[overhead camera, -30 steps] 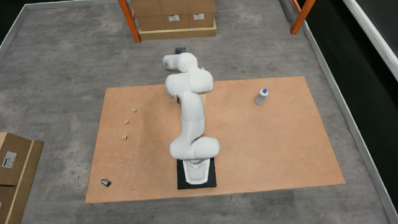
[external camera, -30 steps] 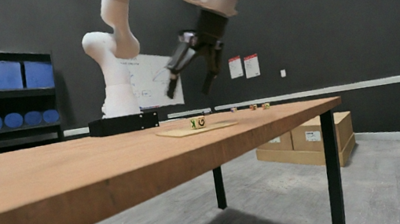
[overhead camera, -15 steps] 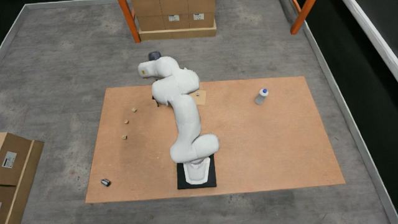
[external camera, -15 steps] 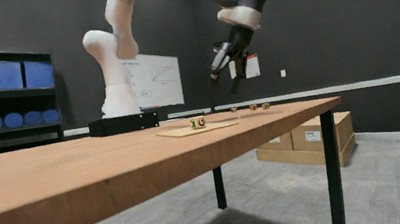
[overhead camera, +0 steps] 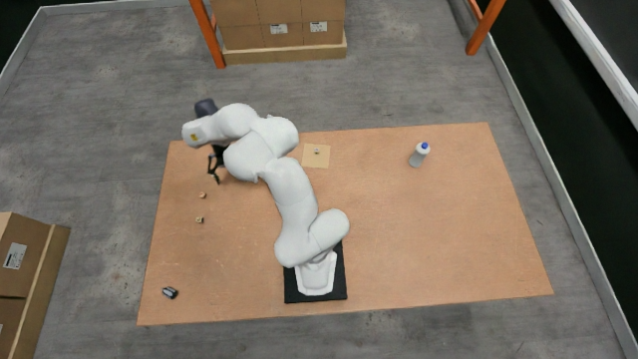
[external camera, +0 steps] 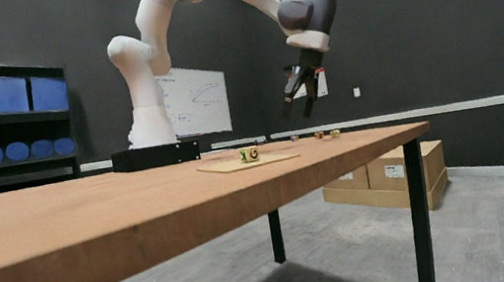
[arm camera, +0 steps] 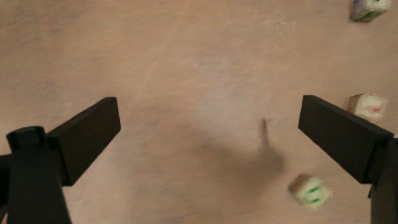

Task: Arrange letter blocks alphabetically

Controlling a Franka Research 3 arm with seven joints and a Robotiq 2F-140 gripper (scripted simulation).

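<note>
One block sits on the tan mat, with K and G on its sides in the exterior view. Three blocks lie off the mat on the left: one with a green-marked top, one with a red-marked top, and one with a blue side mark. Their top letters are not readable. My gripper is open and empty, high above the table near these blocks.
A white bottle with a blue cap stands on the right of the table. A small dark object lies at the near left corner. The arm spans between its base and the left blocks, left of the mat.
</note>
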